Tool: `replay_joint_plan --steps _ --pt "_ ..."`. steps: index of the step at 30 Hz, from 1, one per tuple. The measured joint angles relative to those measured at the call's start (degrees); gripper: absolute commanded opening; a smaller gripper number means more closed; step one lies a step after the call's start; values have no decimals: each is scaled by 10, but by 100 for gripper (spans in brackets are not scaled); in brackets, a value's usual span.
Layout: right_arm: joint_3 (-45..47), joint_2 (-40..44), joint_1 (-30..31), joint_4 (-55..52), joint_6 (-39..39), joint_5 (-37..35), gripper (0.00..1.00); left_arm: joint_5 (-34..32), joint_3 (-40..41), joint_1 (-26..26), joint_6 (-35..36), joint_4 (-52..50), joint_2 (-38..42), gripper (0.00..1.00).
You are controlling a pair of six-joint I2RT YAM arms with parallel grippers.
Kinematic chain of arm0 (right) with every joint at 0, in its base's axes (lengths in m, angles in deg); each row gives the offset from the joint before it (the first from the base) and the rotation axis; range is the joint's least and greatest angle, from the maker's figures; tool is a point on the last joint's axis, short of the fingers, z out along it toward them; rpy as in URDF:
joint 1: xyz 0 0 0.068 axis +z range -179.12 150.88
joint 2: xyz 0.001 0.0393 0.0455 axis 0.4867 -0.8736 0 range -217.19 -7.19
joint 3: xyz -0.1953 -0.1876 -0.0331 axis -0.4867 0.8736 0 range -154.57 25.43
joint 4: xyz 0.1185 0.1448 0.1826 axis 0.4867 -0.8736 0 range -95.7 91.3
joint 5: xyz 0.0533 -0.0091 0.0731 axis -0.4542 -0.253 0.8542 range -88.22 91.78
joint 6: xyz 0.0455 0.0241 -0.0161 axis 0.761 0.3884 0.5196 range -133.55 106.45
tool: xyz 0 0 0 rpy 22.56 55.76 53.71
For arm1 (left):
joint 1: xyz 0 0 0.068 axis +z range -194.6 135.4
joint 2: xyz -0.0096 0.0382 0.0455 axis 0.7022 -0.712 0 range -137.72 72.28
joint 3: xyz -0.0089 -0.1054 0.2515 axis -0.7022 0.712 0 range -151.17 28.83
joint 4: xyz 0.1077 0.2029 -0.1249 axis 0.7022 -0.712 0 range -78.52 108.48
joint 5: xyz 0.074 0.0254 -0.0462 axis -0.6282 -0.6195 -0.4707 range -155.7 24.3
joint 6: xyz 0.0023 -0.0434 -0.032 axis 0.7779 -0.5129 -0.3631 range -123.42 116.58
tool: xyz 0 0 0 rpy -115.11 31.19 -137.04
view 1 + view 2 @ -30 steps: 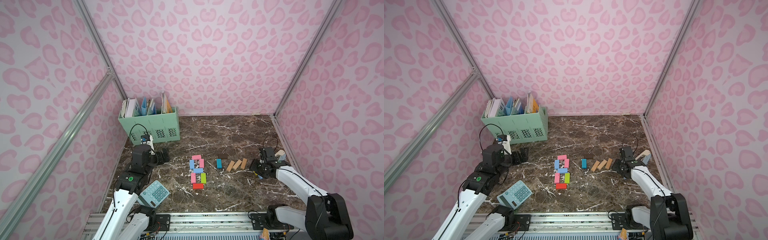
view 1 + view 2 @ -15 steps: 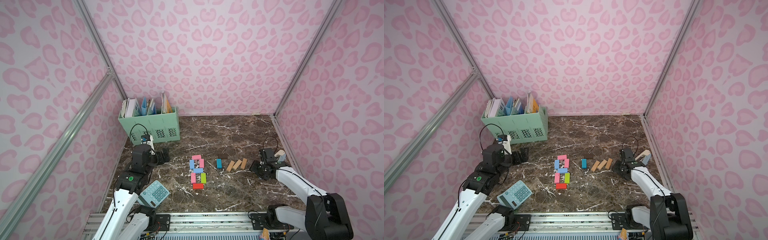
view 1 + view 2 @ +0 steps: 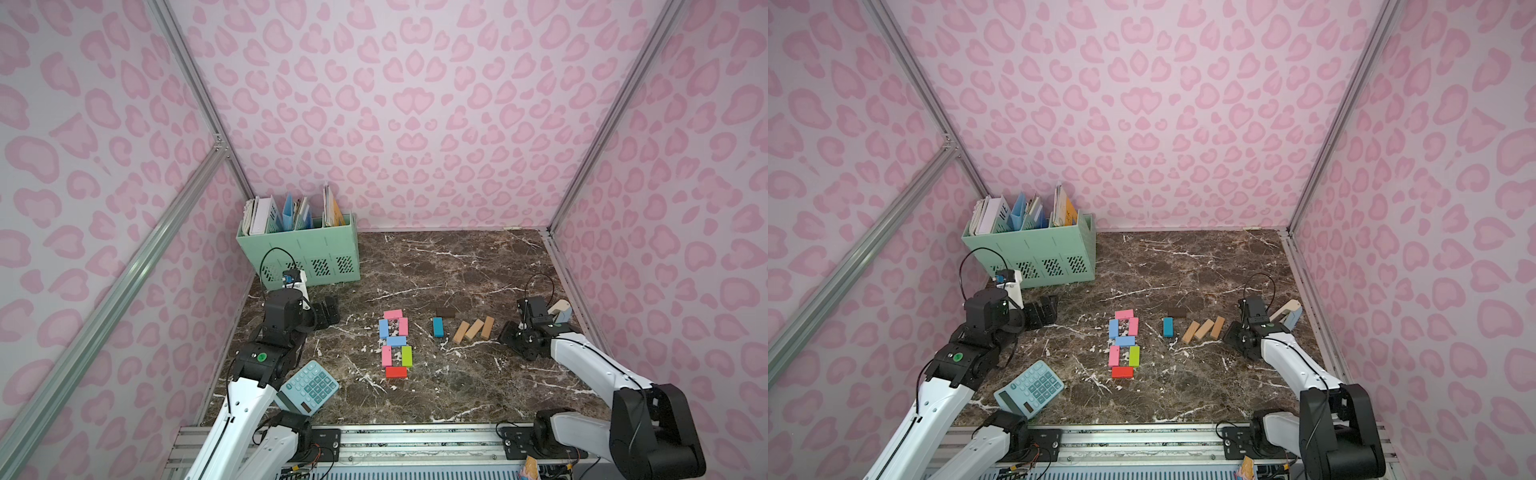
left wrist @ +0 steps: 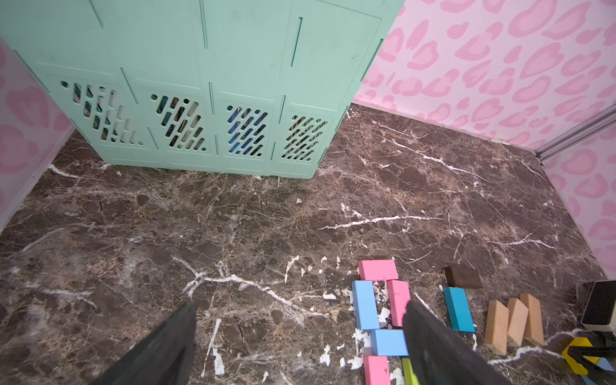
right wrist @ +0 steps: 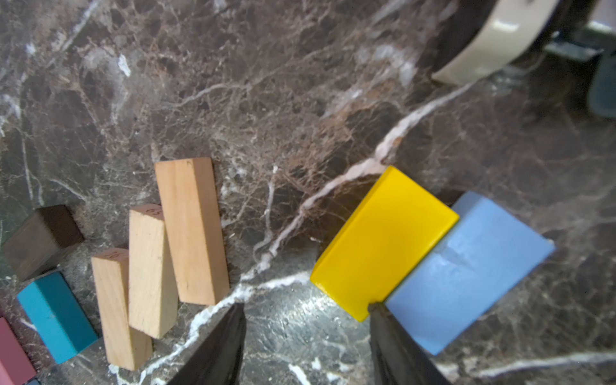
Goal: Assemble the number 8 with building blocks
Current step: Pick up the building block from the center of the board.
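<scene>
Biggest worry imo: the right jaws sit low over the table [image 3: 436, 270] on the right side, part-open w/ nothing between them, and they're not lined up on the yellow block [image 5: 383, 243]. One jaw tip is right at the end of the seam where yellow touches a light-blue block [image 5: 466, 273]. If they close from there, I'd guess the tip wedges into the seam or shoves yellow sideways. Then it spins or drags its neighbour instead of getting pinched. The three wood blocks [image 5: 186, 230] are just left of the other jaw, so a sloppy correction could knock those too.

Other thing: the 8 [image 3: 395, 341] mid-table already looks complete, 7 pcs, two closed loops. The pcs are only butted together, so an extra block brought in, or an arm sweeping low, prob nudges it out of shape. The left jaws are wide open, empty and well left of it, so no threat rn.

Orientation: the 8's long axis runs near-far, w/ the pink block [image 3: 392, 314] at the far end and the red block [image 3: 395, 372] nearest. Yellow + light-blue lie flat, long sides together, diagonal to the jaws' closing line. The arm hides them in both top views, so I can't call their exact heading. The wood blocks run roughly near-far, far ends leaning right.
</scene>
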Motion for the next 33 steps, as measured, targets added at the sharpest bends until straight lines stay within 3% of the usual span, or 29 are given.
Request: replay_joint_plan --steps 12,33 --pt "-6 -37 0 -2 14 -12 56 0 0 0 0 0 -2 98" --pt "-61 -110 0 -16 47 -49 59 0 0 0 0 0 -2 99"
